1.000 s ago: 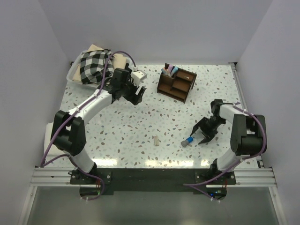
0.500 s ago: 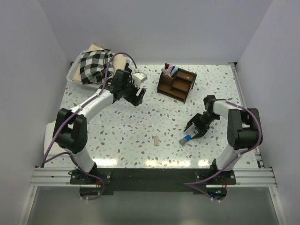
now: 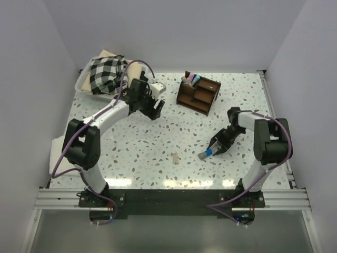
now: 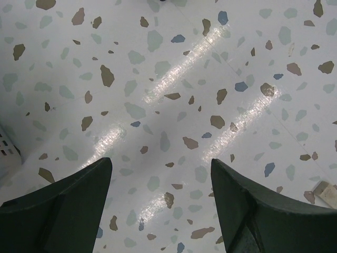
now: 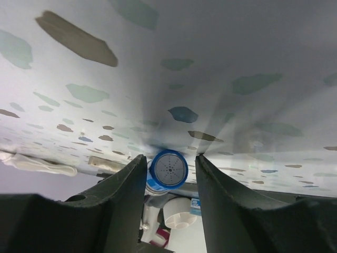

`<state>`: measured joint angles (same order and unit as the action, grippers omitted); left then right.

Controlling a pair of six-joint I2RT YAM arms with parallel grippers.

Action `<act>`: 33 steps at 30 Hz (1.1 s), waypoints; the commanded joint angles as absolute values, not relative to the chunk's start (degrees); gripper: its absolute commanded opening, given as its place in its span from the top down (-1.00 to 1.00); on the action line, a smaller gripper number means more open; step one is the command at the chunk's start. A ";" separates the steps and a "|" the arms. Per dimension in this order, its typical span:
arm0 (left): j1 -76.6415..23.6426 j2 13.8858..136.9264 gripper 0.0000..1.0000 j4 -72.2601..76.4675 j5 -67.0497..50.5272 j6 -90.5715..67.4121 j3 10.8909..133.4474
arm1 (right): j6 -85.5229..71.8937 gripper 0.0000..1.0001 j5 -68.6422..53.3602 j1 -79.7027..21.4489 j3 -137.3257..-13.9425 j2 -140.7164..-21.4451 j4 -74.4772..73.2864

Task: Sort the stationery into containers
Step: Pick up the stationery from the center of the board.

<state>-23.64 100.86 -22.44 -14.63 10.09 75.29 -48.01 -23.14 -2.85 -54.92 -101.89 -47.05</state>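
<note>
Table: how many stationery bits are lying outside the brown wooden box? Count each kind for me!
Beige stub: 1
Blue cylinder: 1, between the right arm's fingers
Total: 2 outside the wooden organizer

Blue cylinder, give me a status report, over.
Left gripper open, empty. Right gripper straddles cylinder on table, not yet clamped. Nothing between it and organizer.

White arms [image 3: 108, 117], black joints, purple cables [image 3: 138, 60] (left tool [image 4: 159, 164] fingers [image 4: 58, 211] black).
</note>
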 commanded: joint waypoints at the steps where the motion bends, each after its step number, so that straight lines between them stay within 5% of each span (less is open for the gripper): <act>1: -23.38 101.34 -0.61 -22.41 -15.64 10.11 78.14 | -49.48 0.10 -24.96 -4.04 -57.56 -102.57 -47.02; 26: -23.55 101.43 -0.61 -22.50 -15.47 10.37 77.26 | -52.65 0.21 -27.16 -8.44 -61.17 -106.52 -44.83; 29: -23.55 101.34 -0.61 -22.59 -15.47 10.37 77.17 | -51.86 1.00 -27.33 -8.53 -61.70 -106.44 -44.12; 33: -23.55 100.99 -0.61 -22.68 -15.47 10.55 77.61 | -48.35 1.00 -29.26 -8.44 -67.47 -104.42 -43.33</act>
<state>-23.64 101.30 -22.44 -14.70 10.11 75.55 -50.76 -25.80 -8.36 -61.08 -106.45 -45.19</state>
